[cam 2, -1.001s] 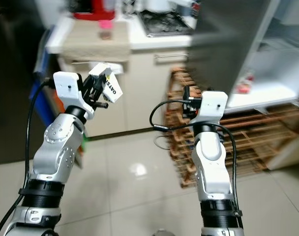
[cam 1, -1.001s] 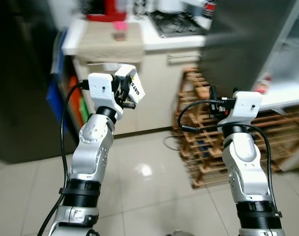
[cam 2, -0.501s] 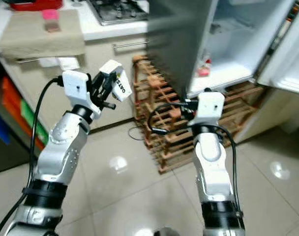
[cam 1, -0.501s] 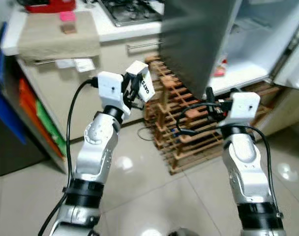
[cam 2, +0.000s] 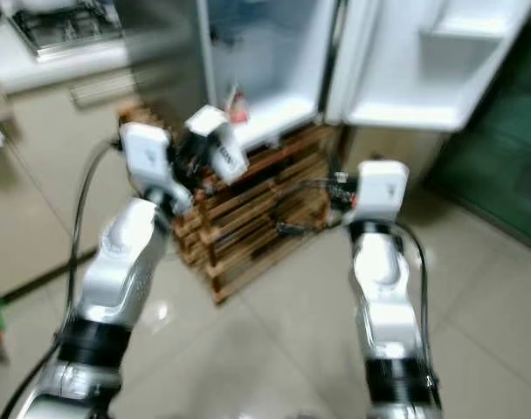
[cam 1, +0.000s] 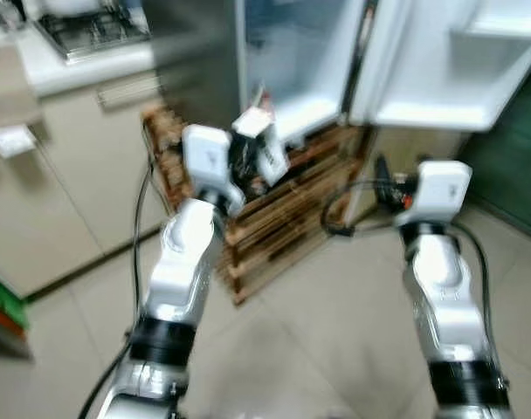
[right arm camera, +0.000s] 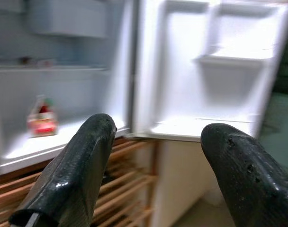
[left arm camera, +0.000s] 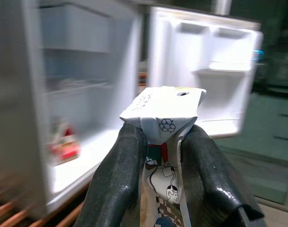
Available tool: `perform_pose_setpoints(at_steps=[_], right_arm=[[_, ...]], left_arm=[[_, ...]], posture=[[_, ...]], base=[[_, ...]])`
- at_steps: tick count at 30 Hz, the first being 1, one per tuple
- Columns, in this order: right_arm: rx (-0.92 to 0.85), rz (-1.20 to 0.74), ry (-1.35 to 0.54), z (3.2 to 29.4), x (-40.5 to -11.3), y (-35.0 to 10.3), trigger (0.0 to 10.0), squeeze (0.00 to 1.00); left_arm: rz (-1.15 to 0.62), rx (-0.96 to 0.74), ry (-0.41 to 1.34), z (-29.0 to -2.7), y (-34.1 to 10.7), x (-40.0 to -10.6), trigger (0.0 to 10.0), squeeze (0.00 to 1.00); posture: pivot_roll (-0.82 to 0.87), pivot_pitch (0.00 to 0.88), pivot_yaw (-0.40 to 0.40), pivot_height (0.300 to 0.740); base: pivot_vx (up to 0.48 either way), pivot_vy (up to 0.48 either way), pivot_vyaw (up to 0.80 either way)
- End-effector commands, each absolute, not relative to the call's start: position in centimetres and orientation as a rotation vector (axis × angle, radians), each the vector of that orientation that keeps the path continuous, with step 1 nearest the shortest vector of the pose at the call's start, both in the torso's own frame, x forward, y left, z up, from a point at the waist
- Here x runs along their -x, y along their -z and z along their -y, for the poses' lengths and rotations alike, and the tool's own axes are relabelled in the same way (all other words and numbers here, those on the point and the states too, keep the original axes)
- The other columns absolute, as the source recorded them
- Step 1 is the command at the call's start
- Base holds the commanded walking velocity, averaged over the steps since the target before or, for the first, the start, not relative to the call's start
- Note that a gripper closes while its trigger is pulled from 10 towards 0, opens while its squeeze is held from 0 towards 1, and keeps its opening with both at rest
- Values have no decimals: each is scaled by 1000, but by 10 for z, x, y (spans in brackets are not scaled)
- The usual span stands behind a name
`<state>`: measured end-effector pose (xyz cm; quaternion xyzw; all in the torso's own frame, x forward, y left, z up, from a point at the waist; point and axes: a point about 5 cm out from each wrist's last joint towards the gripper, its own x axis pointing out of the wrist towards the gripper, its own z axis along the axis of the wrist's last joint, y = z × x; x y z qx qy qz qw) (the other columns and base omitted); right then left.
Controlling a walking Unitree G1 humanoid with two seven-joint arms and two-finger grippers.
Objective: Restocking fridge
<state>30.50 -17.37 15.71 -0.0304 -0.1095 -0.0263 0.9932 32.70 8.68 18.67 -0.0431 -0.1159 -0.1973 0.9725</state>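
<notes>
At the far left, a pale counter with a gas stove on top runs along the kitchen wall, cabinet fronts below it. The head views are blurred.

The left end effector is raised in front of the robot, clamped on a small carton. The carton is white with a folded gable top; a recycling mark is printed under the fold, and lower down its face carries line drawings with patches of red, brown and blue. In the left wrist view its two black fingers press on the carton's sides, and the top stands clear above them. From the head views the carton is tilted, held in the air in front of the wooden rack and below the open fridge.

Behind it stands a wooden slatted rack on the tiled floor, just under the fridge compartment. The fridge is open, with a white inside and a bare shelf edge at the front. A small red-and-white pack sits on the fridge shelf toward its left side, well apart from the carton.

To the right, the fridge door hangs open, with moulded white bins on its inner face.

The right end effector is raised toward the fridge door, fingers spread wide with nothing between them.
</notes>
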Motion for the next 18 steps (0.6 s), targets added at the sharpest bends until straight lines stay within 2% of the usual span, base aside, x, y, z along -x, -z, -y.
perform_pose_setpoints(at_steps=[1, 2, 4, 8, 18], right_arm=[[48, 257, 50, 171, -302, -161, 10000, 0], [47, 261, 52, 172, -301, -162, 10000, 0], [51, 255, 63, 175, -301, -161, 10000, 0], [52, 255, 74, 178, -302, -161, 10000, 0], [51, 259, 53, 171, -304, -160, 10000, 0]], left_arm=[[252, 95, 356, -101, -188, -327, 10000, 0], [253, 98, 348, -103, -188, -327, 10000, 0], [247, 58, 312, -113, -182, -327, 10000, 0], [239, 56, 298, -118, -180, -326, 10000, 0], [266, 30, 346, -110, -182, -321, 10000, 0]], posture=[[-101, 0, 19, 740], [-104, 0, 19, 740], [-101, 0, 15, 740], [-101, 0, 15, 740], [-86, 0, 14, 740]], base=[[0, 0, -419], [0, 0, -419], [480, 0, 0], [480, 0, 0], [480, 0, 0]])
